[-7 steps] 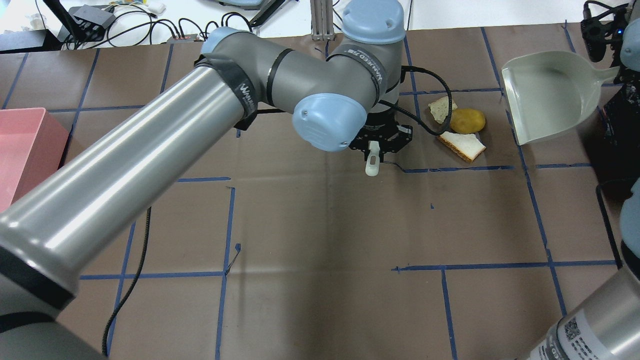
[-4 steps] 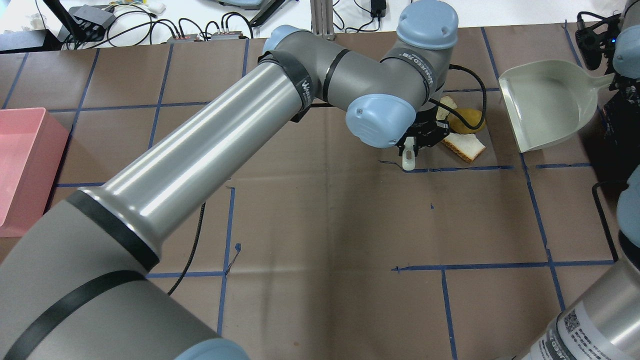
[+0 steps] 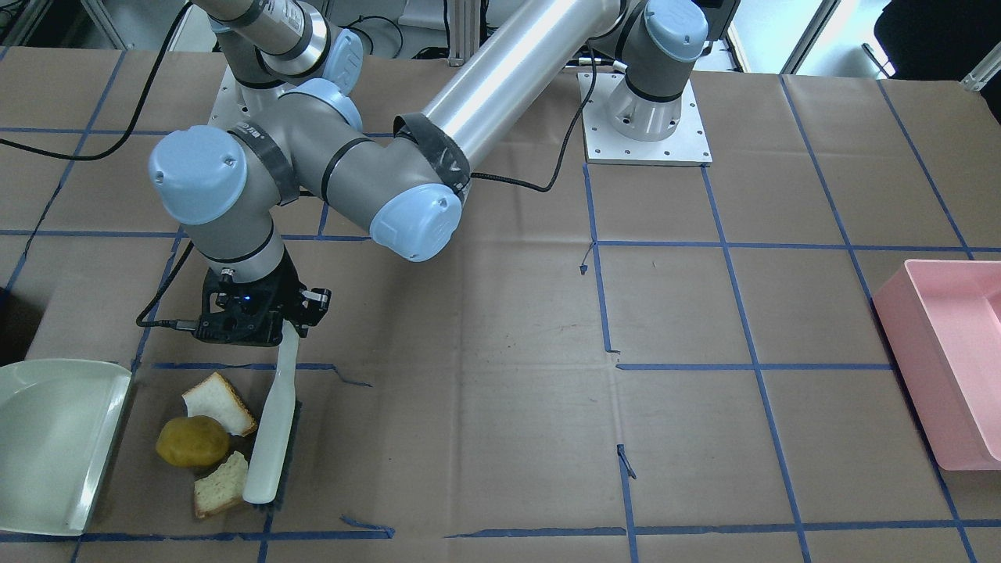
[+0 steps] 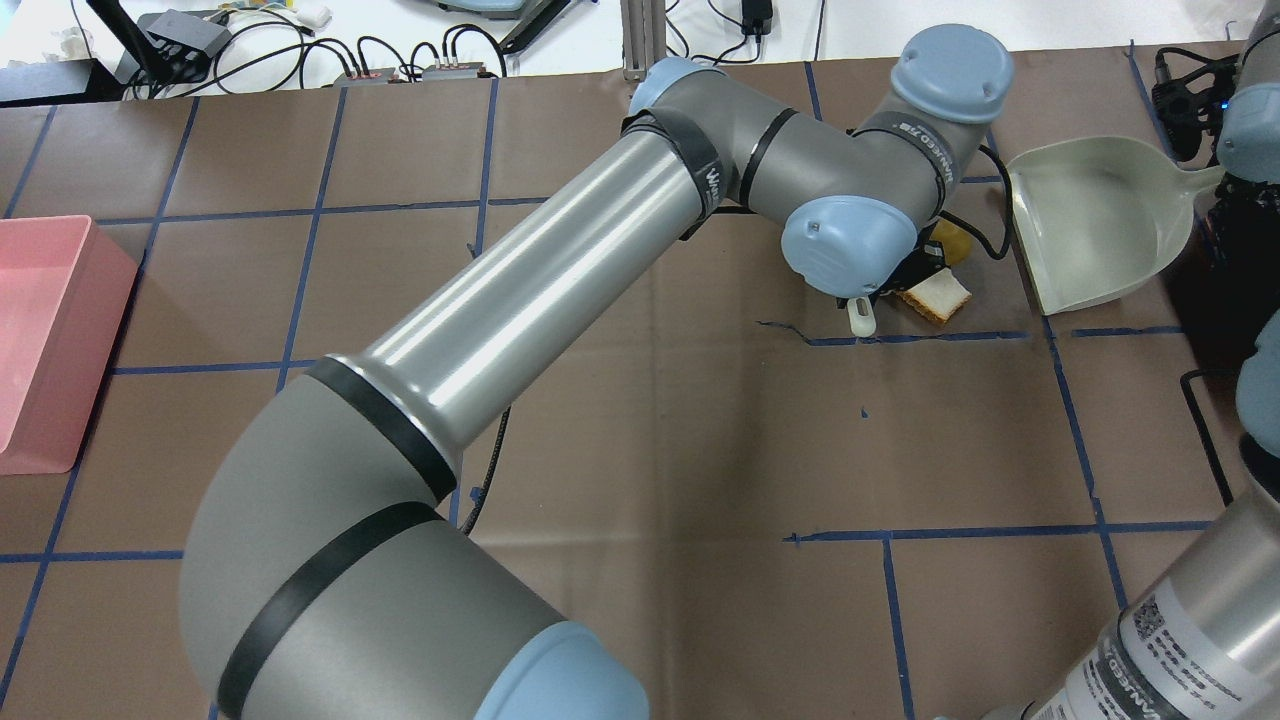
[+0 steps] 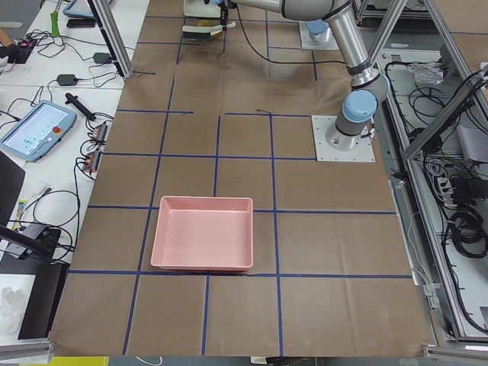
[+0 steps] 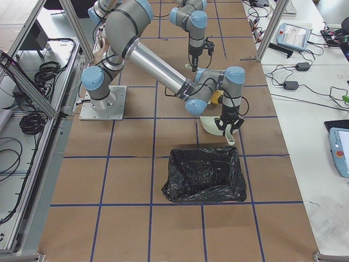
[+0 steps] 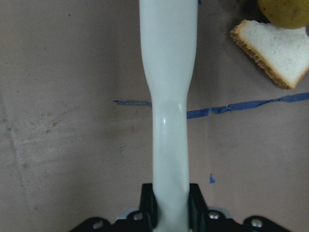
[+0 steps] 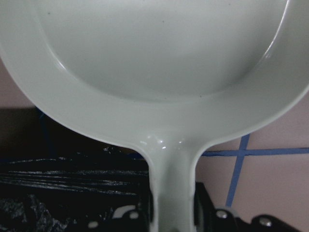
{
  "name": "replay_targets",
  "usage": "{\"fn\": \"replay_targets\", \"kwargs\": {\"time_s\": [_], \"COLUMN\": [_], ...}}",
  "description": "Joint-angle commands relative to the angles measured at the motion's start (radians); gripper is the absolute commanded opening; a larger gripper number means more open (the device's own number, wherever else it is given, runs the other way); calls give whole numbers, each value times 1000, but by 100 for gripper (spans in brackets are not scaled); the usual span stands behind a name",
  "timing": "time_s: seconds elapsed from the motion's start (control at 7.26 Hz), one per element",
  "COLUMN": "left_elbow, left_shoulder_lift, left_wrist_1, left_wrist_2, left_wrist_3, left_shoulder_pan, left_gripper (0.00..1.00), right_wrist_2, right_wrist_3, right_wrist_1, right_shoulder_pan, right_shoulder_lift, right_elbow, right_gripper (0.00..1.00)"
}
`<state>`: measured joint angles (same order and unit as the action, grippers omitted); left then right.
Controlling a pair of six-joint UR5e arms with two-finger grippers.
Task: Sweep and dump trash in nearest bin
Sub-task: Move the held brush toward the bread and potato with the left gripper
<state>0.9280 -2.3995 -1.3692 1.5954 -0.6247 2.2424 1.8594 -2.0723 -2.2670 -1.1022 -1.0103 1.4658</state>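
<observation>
The trash lies together on the brown table: two torn bread pieces (image 3: 217, 403) (image 3: 220, 485) and a round yellow-brown lump (image 3: 191, 442) between them. My left gripper (image 7: 170, 209) is shut on the white handle of a brush (image 3: 270, 426). The brush lies along the side of the trash away from the dustpan and is still short of the bread. A pale green dustpan (image 4: 1095, 220) rests just beyond the trash, its open lip facing it. My right gripper (image 8: 173, 212) is shut on the dustpan's handle. In the overhead view my left wrist hides most of the trash; one bread piece (image 4: 938, 295) shows.
A bin lined with a black bag (image 6: 204, 174) stands close to the dustpan, on the robot's right end of the table. A pink bin (image 4: 40, 330) sits at the far left end. A black cable (image 3: 160, 297) runs to my left wrist.
My left arm has swung right with the brush, from the table's middle towards the trash. The dustpan has shifted slightly towards the trash.
</observation>
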Motion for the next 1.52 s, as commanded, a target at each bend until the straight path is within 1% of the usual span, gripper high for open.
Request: {"fn": "replay_targets", "kwargs": {"time_s": [0.0,0.14,0.28,0.55,0.69,0.83,1.1,1.24,1.38], "left_elbow": [-122,-177,-225,-282,-293,-308,-349,-385,-423], "left_shoulder_lift": [-94,-125,-156,-205,-204,-210,-245,-269,-286], "left_wrist_1": [-54,-117,-137,-157,-219,-226,-212,-211,-211], "left_wrist_2": [61,64,66,64,66,64,43,3,-67], "left_wrist_3": [-18,-18,-20,-30,-32,-32,-73,-73,-72], "left_shoulder_pan": [20,25,32,48,49,49,71,75,77], "left_gripper": [13,13,13,13,12,12,12,12,11], "right_wrist_2": [-14,-61,-65,-94,-95,-110,-112,-111,-111], "right_wrist_3": [5,5,5,5,6,6,8,9,9], "right_wrist_1": [-22,-20,-20,-20,-22,-20,-22,-17,-11], "right_shoulder_pan": [-4,-4,-5,-10,-16,-16,-16,-16,-16], "right_shoulder_lift": [-8,-11,-11,-11,-11,-10,2,4,2], "right_elbow": [50,50,51,51,51,53,54,54,54], "right_gripper": [0,0,0,0,0,0,0,0,0]}}
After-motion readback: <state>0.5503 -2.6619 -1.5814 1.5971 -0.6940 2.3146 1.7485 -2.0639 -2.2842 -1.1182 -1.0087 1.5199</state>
